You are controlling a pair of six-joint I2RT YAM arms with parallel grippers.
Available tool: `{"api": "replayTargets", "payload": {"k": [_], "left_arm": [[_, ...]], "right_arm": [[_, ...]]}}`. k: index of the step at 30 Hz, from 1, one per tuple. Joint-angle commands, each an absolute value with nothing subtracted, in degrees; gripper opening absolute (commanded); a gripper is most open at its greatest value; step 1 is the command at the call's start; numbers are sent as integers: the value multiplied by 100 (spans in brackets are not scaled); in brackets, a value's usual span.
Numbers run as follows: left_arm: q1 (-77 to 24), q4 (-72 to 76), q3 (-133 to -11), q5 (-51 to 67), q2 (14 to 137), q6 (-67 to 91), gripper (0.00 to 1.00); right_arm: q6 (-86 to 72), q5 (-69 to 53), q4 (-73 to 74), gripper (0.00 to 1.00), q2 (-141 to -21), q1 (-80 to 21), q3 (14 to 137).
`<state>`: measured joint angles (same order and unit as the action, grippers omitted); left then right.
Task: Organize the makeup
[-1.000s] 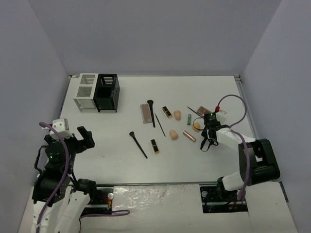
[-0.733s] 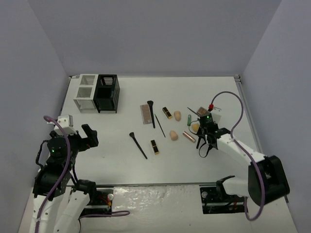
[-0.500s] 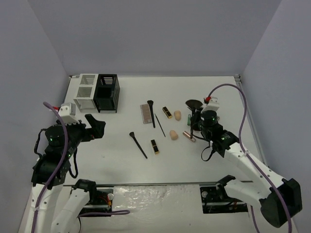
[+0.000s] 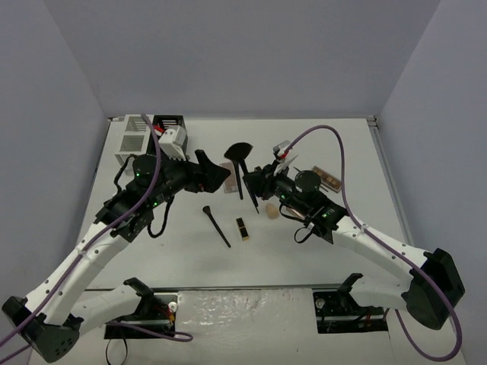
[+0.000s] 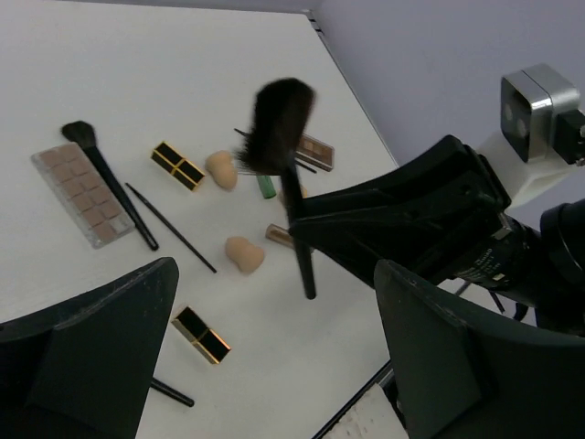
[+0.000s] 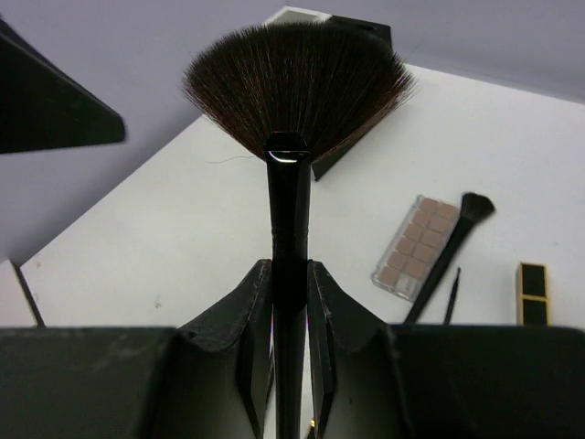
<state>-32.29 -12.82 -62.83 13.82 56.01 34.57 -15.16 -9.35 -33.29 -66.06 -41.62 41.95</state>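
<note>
The white table (image 4: pixel 316 245) is seen from above, and two slatted bins are parked at its far left corner: the white bin (image 4: pixel 135 135) and, just beside it at 3 o'clock, the black bin (image 4: pixel 169 122). Mid-table, both arms are brought close together.

The fan brush (image 6: pixel 291 183) is clamped by its handle between the closed fingers of the right gripper (image 6: pixel 291 270) and is lifted clear of the table. Its long axis is laid roughly 12 to 6 o'clock in the overhead view, bristles toward 12. At 9 o'clock from it, very near, the left gripper (image 4: pixel 211 171) is held spread apart with nothing in it.

From the brush, the bins are found at about 10 o'clock, beyond the left gripper, so the left arm is judged the nearer one to them. Either a hand-off or a reach across is called for.

On the table, a palette (image 6: pixel 416 247) is seen with a flat brush (image 6: pixel 457 240) just beside it. Nearer the bases, a sponge (image 4: pixel 270 209), a lipstick (image 4: pixel 242 228) and a thin brush (image 4: pixel 217 226) are left scattered.
</note>
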Motion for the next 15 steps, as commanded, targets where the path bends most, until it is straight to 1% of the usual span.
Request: {"api": "replayTargets", "payload": {"k": [1, 6, 10, 12, 15], "left_arm": [[-3621, -222, -6618, 497, 5900, 3447, 80], [-3867, 315, -6443, 80, 6152, 3506, 71], [-3893, 605, -6309, -146, 6255, 3581, 66], [-3894, 830, -6251, -128, 6289, 3606, 62], [-3894, 1046, -6181, -70, 6364, 3650, 51]], "right_arm": [[-1464, -1211, -4629, 0, -6830, -4360, 4716], [-1564, -1239, -4833, 0, -6952, -4465, 4764], [-1587, -1267, -4906, 0, -6992, -4528, 4775], [-1612, -1277, -4918, 0, -7013, -4536, 4789], [-1657, -1307, -4997, 0, -7020, -4544, 4768]]}}
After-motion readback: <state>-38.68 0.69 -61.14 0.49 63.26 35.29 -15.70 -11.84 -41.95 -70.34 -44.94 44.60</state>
